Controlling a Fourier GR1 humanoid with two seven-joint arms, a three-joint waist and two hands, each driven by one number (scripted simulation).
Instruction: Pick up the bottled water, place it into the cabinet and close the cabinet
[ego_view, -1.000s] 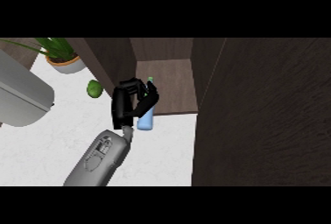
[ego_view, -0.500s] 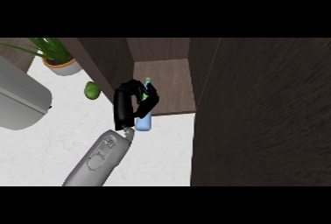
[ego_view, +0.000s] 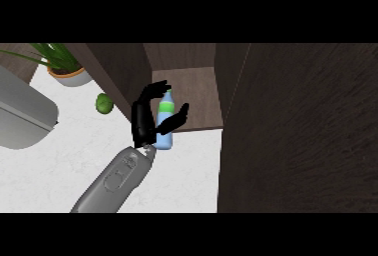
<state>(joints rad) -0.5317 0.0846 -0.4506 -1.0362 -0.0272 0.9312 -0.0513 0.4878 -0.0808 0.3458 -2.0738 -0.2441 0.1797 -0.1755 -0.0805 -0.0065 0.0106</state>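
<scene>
One of three steps is done: left hand (ego_view: 146, 119) opens around bottled water (ego_view: 165, 141) at open cabinet (ego_view: 188, 82); placing and closing remain.

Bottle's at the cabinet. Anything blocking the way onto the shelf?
Nothing visible. The left hand is open around the bottled water at the front edge of the cabinet shelf; no object shows on it, and the door stands open at the right.
</scene>
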